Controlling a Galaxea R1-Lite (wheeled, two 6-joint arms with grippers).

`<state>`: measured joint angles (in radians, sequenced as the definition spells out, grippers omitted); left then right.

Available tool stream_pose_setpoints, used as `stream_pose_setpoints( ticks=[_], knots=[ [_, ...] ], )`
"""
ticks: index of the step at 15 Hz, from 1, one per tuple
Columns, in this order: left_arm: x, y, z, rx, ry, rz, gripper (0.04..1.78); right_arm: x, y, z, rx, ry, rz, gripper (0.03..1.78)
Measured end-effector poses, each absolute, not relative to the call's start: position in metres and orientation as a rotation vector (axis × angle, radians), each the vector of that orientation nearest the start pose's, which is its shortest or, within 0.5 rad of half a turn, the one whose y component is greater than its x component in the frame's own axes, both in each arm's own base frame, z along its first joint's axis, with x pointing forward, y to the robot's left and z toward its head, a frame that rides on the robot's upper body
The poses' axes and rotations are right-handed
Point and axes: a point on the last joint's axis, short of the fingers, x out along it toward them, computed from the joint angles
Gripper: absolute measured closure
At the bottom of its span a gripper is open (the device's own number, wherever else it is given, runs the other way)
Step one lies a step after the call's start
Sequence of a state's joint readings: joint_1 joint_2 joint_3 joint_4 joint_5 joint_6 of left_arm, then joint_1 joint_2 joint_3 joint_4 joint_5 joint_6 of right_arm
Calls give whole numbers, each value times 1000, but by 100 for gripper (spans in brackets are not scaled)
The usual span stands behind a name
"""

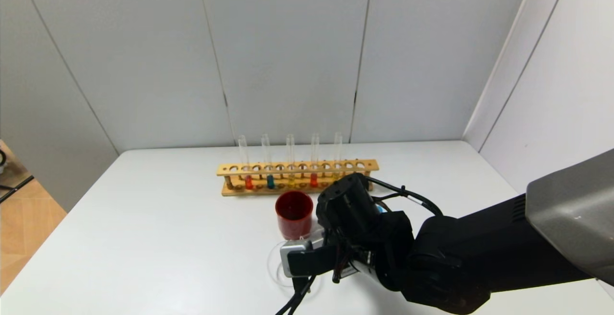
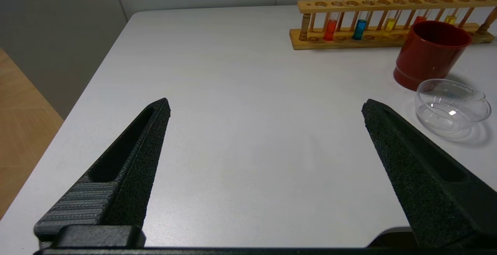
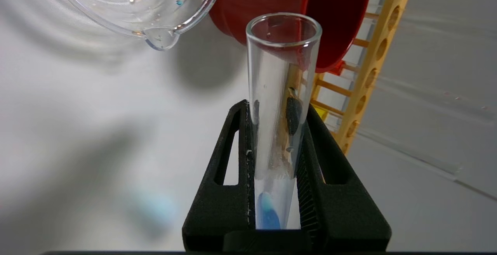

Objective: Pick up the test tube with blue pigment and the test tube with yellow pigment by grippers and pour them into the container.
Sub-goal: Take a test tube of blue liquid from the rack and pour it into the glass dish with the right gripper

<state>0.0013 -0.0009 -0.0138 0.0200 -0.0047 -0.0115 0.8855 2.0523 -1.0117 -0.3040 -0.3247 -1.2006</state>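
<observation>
Right gripper, nearest item: low over the bench's near edge, jaws clamped on the test tube with blue pigment. Blue liquid sits at the tube's closed end, back between the fingers; open mouth faces away from the wrist.

Container: clear spouted beaker near the front edge, just beside the red cup. A few droplets show inside, otherwise it looks nearly dry. In the right wrist view its spout lies off to one side of the tube mouth, apart from it; the tube's long axis runs past the rim toward the cup, not over the beaker. Judgement: the pour needs the mouth swung across above the rim before tipping.

Left gripper: idle above the bench's left part, jaws wide apart, empty, well apart from the beaker.

Wooden rack: toward the far edge, holding two test tubes with yellow pigment, a second blue tube and two red ones.
</observation>
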Motion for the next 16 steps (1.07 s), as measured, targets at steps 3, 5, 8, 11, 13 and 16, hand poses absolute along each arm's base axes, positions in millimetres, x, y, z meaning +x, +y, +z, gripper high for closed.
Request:
stream_pose_setpoints(
  ticks=[3, 5, 8, 11, 13, 16],
  knots=[
    [-24, 0, 77, -12, 5, -3, 7, 241, 284, 88, -1590, 201, 859, 142],
    [-24, 0, 77, -12, 5, -3, 7, 241, 285, 87, -1607, 215, 867, 142],
    [-24, 0, 77, -12, 5, -3, 7, 239, 288, 88, -1671, 244, 854, 142],
    [-24, 0, 77, -12, 5, -3, 7, 240, 292, 89, -1695, 226, 857, 142],
    [-24, 0, 77, -12, 5, -3, 7, 241, 295, 89, -1701, 219, 856, 142],
    [-24, 0, 77, -12, 6, -3, 7, 241, 297, 88, -1715, 235, 868, 142]
  ],
)
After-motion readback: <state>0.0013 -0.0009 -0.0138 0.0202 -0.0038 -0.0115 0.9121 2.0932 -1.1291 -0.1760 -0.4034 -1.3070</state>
